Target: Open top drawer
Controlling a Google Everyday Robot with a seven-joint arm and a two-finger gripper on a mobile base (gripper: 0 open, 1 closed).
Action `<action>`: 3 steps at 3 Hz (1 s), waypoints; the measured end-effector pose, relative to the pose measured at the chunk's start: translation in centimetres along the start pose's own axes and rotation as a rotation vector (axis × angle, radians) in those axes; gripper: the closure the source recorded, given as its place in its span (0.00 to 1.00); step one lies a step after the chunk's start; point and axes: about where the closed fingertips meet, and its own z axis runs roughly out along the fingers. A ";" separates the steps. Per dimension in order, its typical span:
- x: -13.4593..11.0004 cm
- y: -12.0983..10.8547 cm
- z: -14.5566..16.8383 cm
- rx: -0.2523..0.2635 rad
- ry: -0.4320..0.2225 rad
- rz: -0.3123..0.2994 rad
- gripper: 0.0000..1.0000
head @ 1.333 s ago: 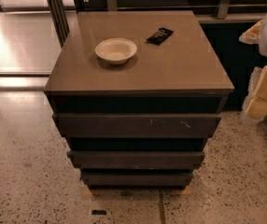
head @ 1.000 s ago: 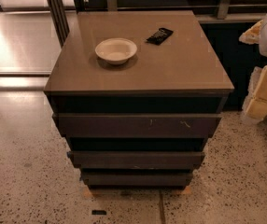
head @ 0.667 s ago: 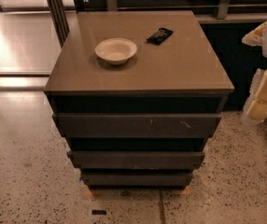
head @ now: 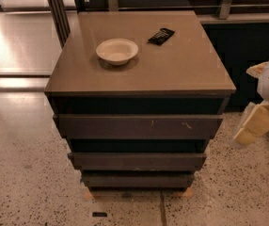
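What looks to be the gripper [head: 260, 120] hangs at the right edge, apart from the top drawer [head: 125, 127], wide open and empty.

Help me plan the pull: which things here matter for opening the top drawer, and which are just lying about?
For the job:
- top drawer, the widest front, with pale scratches
- claw, at the right edge, apart from the cabinet

Lying about:
- pale bowl and black packet on the cabinet top
- middle drawer
- bottom drawer
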 end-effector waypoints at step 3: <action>0.0 -0.3 0.6 0.024 -0.011 0.004 0.63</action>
